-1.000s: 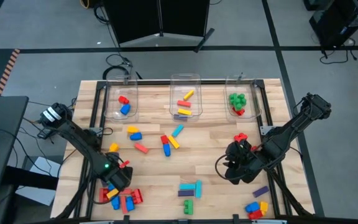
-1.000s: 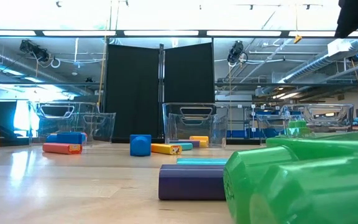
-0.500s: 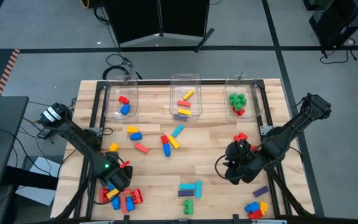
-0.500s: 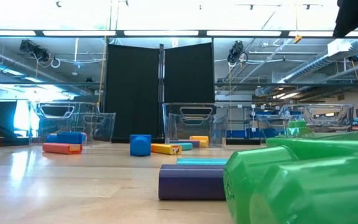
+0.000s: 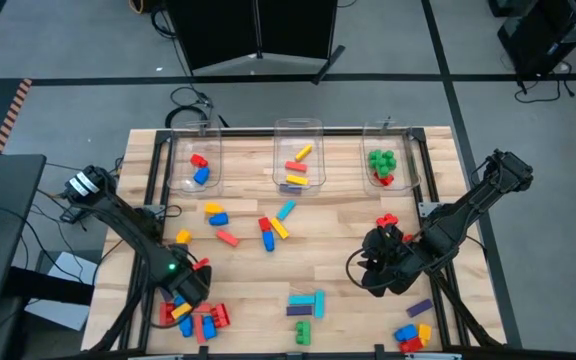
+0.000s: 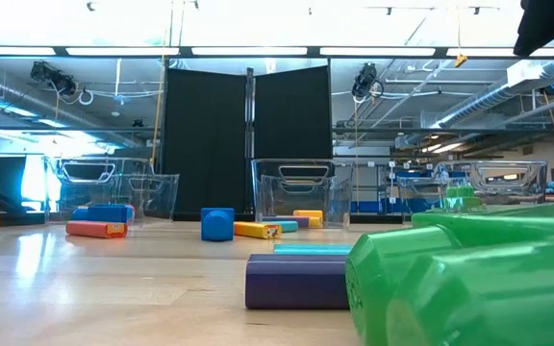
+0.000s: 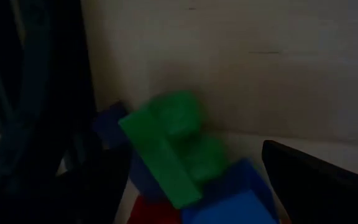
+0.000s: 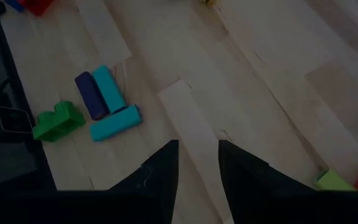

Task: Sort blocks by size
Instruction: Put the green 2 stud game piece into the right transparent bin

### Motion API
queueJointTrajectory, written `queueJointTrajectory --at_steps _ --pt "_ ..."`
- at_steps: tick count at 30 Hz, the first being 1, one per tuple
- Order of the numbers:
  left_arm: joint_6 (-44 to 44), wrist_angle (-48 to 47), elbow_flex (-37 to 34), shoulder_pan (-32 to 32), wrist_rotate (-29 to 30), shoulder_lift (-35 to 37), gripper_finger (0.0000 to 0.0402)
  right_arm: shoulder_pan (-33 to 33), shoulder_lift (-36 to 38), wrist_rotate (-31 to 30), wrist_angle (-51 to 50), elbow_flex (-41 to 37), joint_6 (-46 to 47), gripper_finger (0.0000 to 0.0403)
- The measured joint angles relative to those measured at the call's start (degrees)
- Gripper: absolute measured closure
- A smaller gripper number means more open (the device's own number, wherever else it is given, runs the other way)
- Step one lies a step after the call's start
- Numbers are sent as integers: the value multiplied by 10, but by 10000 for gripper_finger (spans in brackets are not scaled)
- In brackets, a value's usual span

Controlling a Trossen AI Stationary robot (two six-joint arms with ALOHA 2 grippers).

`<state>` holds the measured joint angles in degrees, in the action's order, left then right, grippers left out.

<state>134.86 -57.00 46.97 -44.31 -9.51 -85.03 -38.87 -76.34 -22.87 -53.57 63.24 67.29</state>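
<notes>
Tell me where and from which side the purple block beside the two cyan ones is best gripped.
Probably across the two long sides of the purple block, from straight above. It lies flat on the table, and a cyan block lies close along one long side, so that finger would have to slip between them.

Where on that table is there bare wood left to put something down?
Bare wood lies between the loose blocks under the middle bin and the right gripper. Another strip runs between that loose group and the cyan and purple blocks. The left front corner pile is crowded, under the left gripper.
</notes>
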Motion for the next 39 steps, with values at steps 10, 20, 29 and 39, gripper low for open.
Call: queueJointTrajectory --at_steps 10,20,29,39 --pt "12 110 -69 0 2 3 41 0 0 0 2 0 0 279" --pt "-7 115 -68 0 20 1 156 3 0 0 3 0 -14 279" --pt "-85 111 -69 0 31 1 226 16 0 0 6 0 -20 279" --pt "-98 97 -73 8 167 63 224 16 0 -31 28 0 -20 279"
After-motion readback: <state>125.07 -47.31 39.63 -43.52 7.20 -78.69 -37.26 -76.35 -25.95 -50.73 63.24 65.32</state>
